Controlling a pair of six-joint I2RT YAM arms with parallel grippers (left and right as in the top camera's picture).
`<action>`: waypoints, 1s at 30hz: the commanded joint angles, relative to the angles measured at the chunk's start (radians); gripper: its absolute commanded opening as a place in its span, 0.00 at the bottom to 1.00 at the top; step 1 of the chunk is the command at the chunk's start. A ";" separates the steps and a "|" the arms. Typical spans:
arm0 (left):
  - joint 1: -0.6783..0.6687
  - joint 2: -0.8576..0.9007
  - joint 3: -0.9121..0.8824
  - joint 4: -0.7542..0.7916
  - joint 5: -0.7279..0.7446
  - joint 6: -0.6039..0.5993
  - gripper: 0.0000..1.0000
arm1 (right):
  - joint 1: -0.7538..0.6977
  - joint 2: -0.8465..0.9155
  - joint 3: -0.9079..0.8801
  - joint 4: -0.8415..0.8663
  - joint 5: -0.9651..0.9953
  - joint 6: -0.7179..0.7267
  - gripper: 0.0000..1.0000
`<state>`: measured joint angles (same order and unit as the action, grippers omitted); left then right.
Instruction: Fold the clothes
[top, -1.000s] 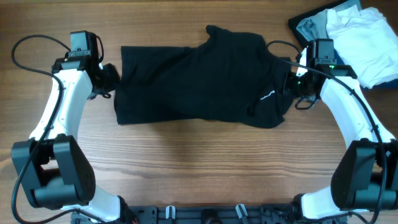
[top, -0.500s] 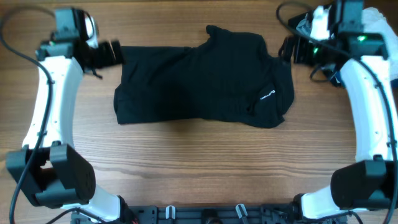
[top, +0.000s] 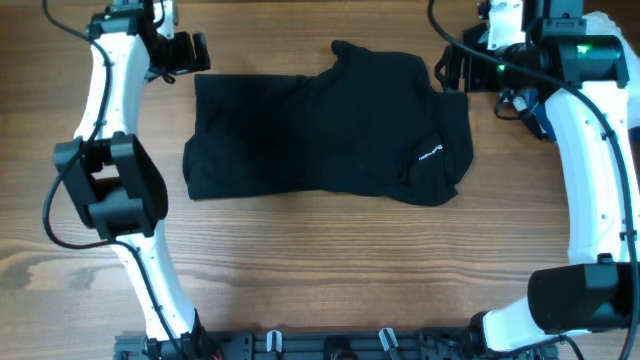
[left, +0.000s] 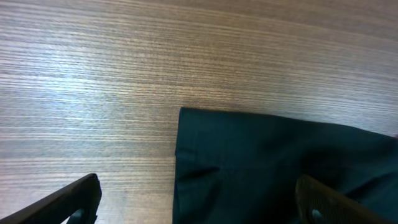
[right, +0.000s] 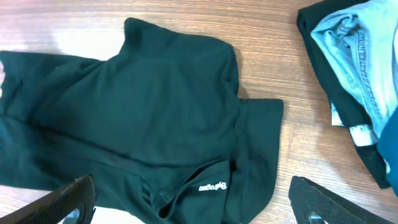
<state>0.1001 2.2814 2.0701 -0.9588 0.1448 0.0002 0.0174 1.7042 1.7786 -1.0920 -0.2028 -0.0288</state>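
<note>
1. Front strip of the desk (top: 320, 260), by the arm bases: bare wood.
2. Mid-desk: black T-shirt (top: 330, 130) lies flat and partly folded, long axis 9-to-3. White logo (top: 430, 153) is at the 3 o'clock end.
3. Far edge: left pincer (top: 186, 52) has jaws spread wide and empty, just beside the shirt's far 9 o'clock corner. The shirt lies at 5 o'clock from it.
4. Right pincer (top: 452, 72) is also wide and empty, just beside the far 3 o'clock corner, with the shirt at 7 o'clock. The left arm is clearly nearer. This looks like a release, both pincers drawn back toward 12.
5. Left wrist shows a crisp corner and a small pucker (left: 199, 171) at the edge, the latter lost overhead.
6. Right wrist shows the sleeve flap (right: 261, 124) and, furthest out at 2 o'clock, a light-blue folded garment (right: 348, 50) apart from the shirt.
</note>
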 joint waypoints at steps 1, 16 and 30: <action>0.007 0.045 0.036 0.029 0.015 0.023 0.96 | 0.003 0.014 0.014 -0.001 -0.037 -0.016 1.00; -0.051 0.170 0.035 0.123 0.010 0.050 0.87 | 0.003 0.014 0.013 0.000 -0.043 -0.016 0.93; -0.064 0.235 0.035 0.116 -0.075 0.071 0.54 | 0.016 0.021 0.013 0.071 -0.069 -0.016 0.80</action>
<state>0.0437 2.4870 2.0956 -0.8215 0.0788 0.0696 0.0185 1.7046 1.7786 -1.0454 -0.2417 -0.0319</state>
